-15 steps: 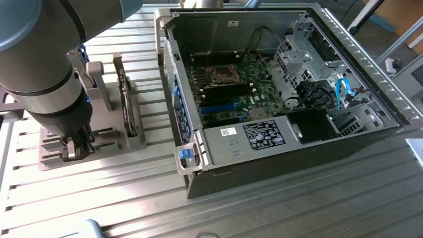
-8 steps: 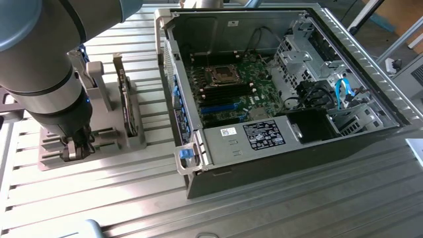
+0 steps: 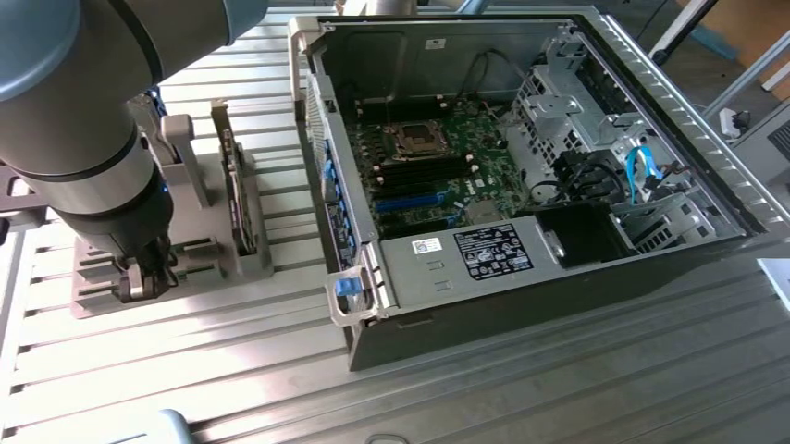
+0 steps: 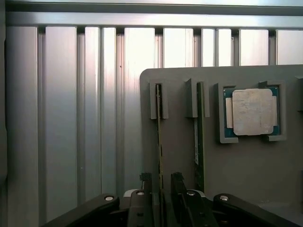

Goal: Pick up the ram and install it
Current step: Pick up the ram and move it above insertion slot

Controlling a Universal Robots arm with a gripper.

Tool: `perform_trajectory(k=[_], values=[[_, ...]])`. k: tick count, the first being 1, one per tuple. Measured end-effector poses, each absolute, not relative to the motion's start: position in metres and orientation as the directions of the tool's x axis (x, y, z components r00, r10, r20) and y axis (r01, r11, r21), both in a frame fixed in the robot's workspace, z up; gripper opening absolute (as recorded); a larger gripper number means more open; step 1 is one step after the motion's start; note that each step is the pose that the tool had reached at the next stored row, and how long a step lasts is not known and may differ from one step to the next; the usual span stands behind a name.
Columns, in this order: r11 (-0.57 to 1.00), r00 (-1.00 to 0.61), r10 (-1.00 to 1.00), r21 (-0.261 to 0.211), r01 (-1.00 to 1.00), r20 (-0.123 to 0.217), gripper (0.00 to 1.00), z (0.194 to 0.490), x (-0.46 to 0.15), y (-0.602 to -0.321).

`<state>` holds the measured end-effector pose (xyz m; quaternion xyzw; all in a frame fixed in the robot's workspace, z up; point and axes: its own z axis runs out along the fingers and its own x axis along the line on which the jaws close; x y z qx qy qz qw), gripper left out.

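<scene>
The ram [image 4: 160, 137] is a thin green stick standing on edge in a slot of the grey holder [image 4: 180, 156]. My gripper [image 4: 161, 183] is open and straddles one end of it, with one finger [image 4: 146, 187] on each side and a small gap to the board. A second stick of the same kind [image 4: 199, 142] stands in the neighbouring slot. In the exterior view, my gripper [image 3: 142, 277] reaches down into the holder [image 3: 185, 268] at that view's left, beside the open computer case [image 3: 408, 268].
A square silver processor [image 4: 253, 112] lies in a pocket of the holder. A taller card [image 3: 235, 185] stands in the holder between my arm and the case. The motherboard [image 3: 426, 176] shows black memory slots. Everything rests on a ribbed metal table [image 3: 556, 370].
</scene>
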<state>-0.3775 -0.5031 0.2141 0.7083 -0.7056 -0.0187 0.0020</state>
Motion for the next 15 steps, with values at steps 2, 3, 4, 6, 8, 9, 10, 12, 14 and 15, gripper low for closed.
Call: perform_trajectory(k=[2, 3, 4, 6, 8, 9, 10, 12, 14, 15], values=[[-0.004, 0.003, -1.000, 0.029, -1.000, -0.024, 0.30, 0.2133, -0.3774, -0.5030], [-0.004, 0.003, -1.000, 0.029, -1.000, -0.024, 0.30, 0.2127, -0.3774, -0.5030], [-0.004, 0.003, -1.000, 0.029, -1.000, -0.024, 0.30, 0.2125, -0.3774, -0.5027], [-0.004, 0.003, -1.000, 0.029, -1.000, -0.024, 0.30, 0.2125, -0.3775, -0.5027], [-0.004, 0.003, -1.000, 0.029, -1.000, -0.024, 0.30, 0.2125, -0.3774, -0.5027], [-0.004, 0.003, -1.000, 0.029, -1.000, -0.024, 0.30, 0.2125, -0.3774, -0.5027], [-0.004, 0.003, -1.000, 0.029, -1.000, -0.024, 0.30, 0.2125, -0.3774, -0.5027], [-0.004, 0.003, -1.000, 0.029, -1.000, -0.024, 0.30, 0.2125, -0.3775, -0.5027], [-0.004, 0.003, -1.000, 0.029, -1.000, -0.024, 0.29, 0.2125, -0.3775, -0.5027], [-0.004, 0.003, -1.000, 0.029, -1.000, -0.024, 0.22, 0.2125, -0.3775, -0.5027]])
